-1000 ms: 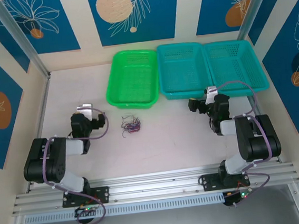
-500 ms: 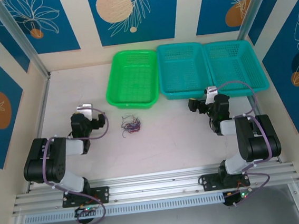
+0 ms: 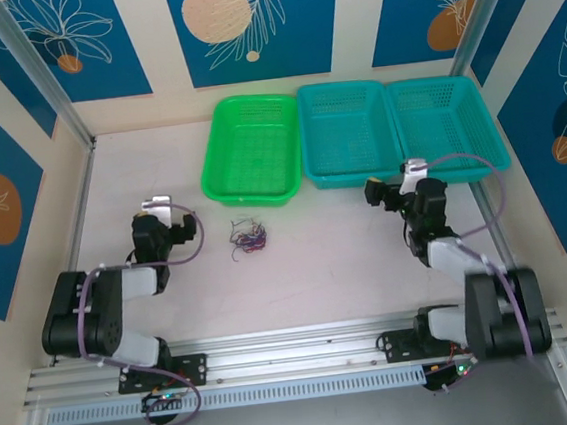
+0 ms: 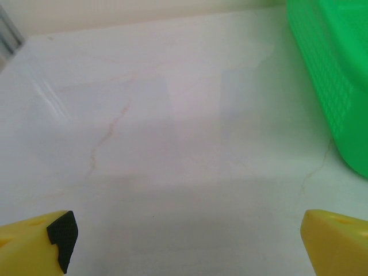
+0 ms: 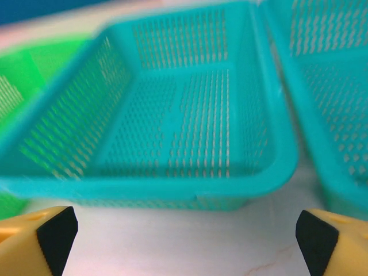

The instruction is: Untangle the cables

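The cables (image 3: 248, 238) lie as a small tangle of thin dark, red and pale strands on the white table, just in front of the green basket (image 3: 252, 150). My left gripper (image 3: 153, 217) hangs to the left of the tangle, well apart from it. In the left wrist view the left gripper (image 4: 187, 247) is open, with bare table between its yellow fingertips (image 4: 34, 247). My right gripper (image 3: 382, 191) is far to the right of the tangle, near the middle teal basket (image 3: 344, 134). In the right wrist view the right gripper (image 5: 184, 241) stands open and empty, facing that basket's front rim (image 5: 172, 187).
Three baskets stand in a row at the back: green, teal, and a second teal basket (image 3: 446, 122). The green basket's wall (image 4: 333, 75) rises to the right of the left gripper. Metal frame posts and side walls bound the table.
The right arm has stretched out, its elbow dropping toward the near edge and its gripper shifting slightly toward the teal baskets. The left arm moved a little. The cables have not moved.
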Controlling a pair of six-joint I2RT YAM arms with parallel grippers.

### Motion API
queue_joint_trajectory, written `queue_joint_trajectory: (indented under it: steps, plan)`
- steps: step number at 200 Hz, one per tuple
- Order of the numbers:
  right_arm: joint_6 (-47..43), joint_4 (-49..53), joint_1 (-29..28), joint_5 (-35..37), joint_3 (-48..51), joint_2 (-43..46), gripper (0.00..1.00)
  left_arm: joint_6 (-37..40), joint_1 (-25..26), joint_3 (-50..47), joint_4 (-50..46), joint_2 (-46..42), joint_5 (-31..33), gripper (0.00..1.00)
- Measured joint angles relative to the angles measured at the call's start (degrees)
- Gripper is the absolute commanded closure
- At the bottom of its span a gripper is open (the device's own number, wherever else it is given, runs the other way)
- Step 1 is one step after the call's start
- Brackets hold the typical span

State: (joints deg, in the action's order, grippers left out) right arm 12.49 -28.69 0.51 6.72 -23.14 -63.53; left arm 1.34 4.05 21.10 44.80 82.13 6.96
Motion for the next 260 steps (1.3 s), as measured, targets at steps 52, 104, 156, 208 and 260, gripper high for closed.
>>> queue_joint_trajectory:
  steps: [52,104,156,208,260]
  plan:
    - [14.64,30.69,-3.63,-6.29,-11.32,23.76,0.01,-9.53,1.01,0.26,-15.69,-24.5,4.7,0.0]
    - [25.29,47.82,-28.04,-11.61,-16.04,19.87,0.01,-29.86,6.78,9.35,-38.36,-32.09,-7.67,0.13]
    - [37.59,50.34,-49.59,0.31,-16.72,4.66,0.01,-43.58,17.49,12.74,-49.62,-22.16,-14.75,0.15]
    - [44.52,43.01,-55.93,3.76,-20.11,-10.23,0.01,-46.27,18.62,12.76,-47.56,-10.03,-15.89,0.45]
    - [44.74,42.12,-58.14,4.85,-28.41,-19.85,0.01,-45.72,18.64,14.82,-42.27,0.0,-17.29,0.63]
